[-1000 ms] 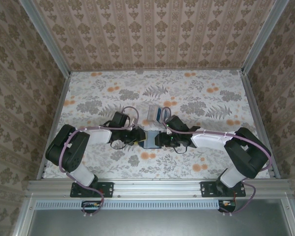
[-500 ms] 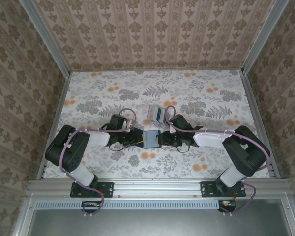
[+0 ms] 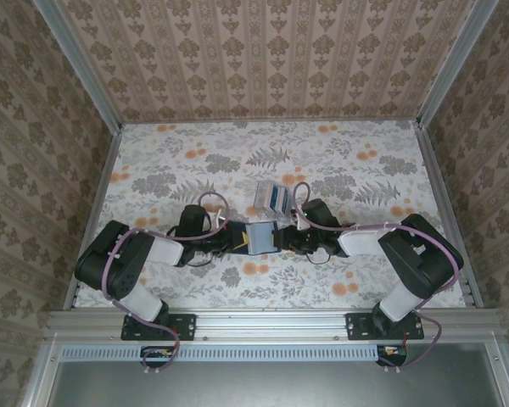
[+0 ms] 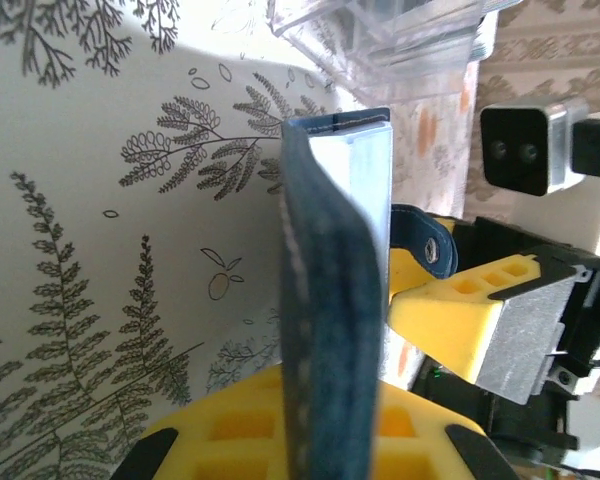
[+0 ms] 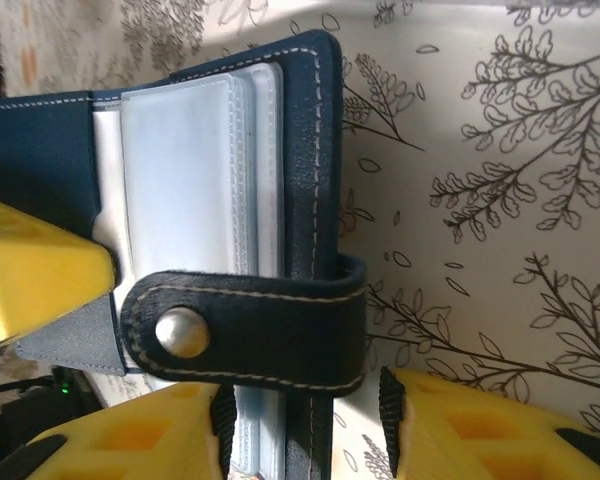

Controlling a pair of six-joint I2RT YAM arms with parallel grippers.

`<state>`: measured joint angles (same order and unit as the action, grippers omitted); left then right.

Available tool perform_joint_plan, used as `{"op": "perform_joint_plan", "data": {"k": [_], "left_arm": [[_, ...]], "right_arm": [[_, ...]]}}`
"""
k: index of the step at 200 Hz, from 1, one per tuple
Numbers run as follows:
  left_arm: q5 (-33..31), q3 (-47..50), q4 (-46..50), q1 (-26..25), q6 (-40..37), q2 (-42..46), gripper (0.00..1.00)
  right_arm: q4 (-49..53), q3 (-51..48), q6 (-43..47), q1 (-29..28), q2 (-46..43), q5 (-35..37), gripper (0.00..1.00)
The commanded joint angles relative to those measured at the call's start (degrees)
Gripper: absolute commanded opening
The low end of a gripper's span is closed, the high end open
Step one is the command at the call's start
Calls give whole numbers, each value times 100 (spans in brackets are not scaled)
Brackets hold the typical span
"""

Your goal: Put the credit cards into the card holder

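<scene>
The dark navy card holder point(image 3: 259, 236) hangs open between both grippers just above the table, its pale clear sleeves point(image 5: 195, 190) showing. My left gripper point(image 3: 237, 238) is shut on its left flap; the left wrist view shows the cover point(image 4: 330, 300) edge-on between the yellow fingers point(image 4: 210, 435). From the right, my right gripper point(image 5: 302, 425) straddles the cover's stitched edge below the snap strap point(image 5: 245, 335), with a gap at one pad. The credit cards point(image 3: 269, 197), blue and pale, stand together just behind the holder.
The cards sit in a small clear plastic stand point(image 4: 380, 35) close to the holder's far edge. The floral table cloth point(image 3: 365, 161) spreads around it, bounded by patterned walls and metal rails point(image 3: 441, 195).
The holder has opened wider and shows more of its pale inside. Both wrists have drawn slightly apart, the left one moving left.
</scene>
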<state>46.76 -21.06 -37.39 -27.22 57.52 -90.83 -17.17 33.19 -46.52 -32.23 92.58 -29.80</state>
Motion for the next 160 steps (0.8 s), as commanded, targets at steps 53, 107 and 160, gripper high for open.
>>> {"op": "perform_joint_plan", "data": {"k": [53,107,160], "left_arm": [[585,207,-2730,66,1120,-930,0],[476,346,-3617,66,1422,-1660,0],[486,322,-3587,59,1385,-1593,0]], "right_arm": [[-2069,-605,-858,247,-44,-876,36],[-1789,-658,-643,459,-361,-992,33],[-1739,-535,-582,542,-140,-1167,32]]}}
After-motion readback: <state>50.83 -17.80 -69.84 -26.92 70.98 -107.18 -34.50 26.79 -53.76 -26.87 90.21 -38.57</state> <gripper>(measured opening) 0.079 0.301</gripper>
